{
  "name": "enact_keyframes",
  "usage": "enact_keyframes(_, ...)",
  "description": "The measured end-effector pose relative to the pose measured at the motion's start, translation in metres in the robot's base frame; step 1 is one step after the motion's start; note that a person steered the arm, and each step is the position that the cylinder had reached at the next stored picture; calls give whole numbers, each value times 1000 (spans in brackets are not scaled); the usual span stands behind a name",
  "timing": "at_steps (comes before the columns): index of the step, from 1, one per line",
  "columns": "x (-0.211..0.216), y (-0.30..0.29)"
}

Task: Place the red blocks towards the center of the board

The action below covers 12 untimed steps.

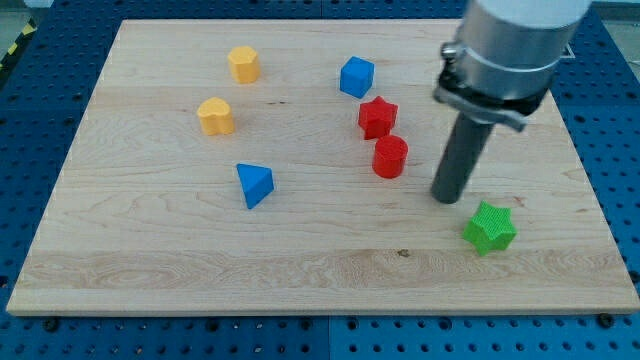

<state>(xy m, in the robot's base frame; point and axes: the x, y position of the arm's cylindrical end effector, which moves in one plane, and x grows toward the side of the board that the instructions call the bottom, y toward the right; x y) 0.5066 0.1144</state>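
Wooden board (150,260) on a blue perforated bench (610,110), seen from the one camera. Arm ends in a grey cylinder housing (520,40) at the view's upper right, with a straight dark rod dropping from it; no jaws on this tool, nothing held or clamped, just the bare rod. My tip (446,198) stands on the board at the view's right, just to the right of the red cylinder (390,157) with a narrow strip of bare wood between them, so not touching. The red star block (377,117) sits directly above the red cylinder toward the view's top; the two reds are very close, possibly touching at their edges, cannot tell for certain. Both reds lie a little right of the board's middle. Blue cube (356,77) just up and left of the red star block, apart from it. Green star block (490,228) below and right of my tip, near it but clear. Blue wedge-shaped block (254,184) left of centre, well apart from the reds. Two yellow blocks at the view's upper left: the upper yellow block (243,64), roughly hexagonal, and the lower yellow block (215,116), rounded with a notched top, near each other but separate.
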Motion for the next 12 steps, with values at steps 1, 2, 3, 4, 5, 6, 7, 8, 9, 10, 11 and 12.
enact_keyframes(1, -13, -9)
enact_keyframes(2, -15, -6)
enact_keyframes(3, -24, -5)
enact_keyframes(4, -29, -20)
enact_keyframes(5, -41, -41)
enact_keyframes(6, -42, -37)
enact_keyframes(7, -15, -40)
enact_keyframes(8, -14, -64)
enact_keyframes(9, -23, -66)
enact_keyframes(10, -23, -49)
enact_keyframes(11, -27, -32)
enact_keyframes(12, -34, -41)
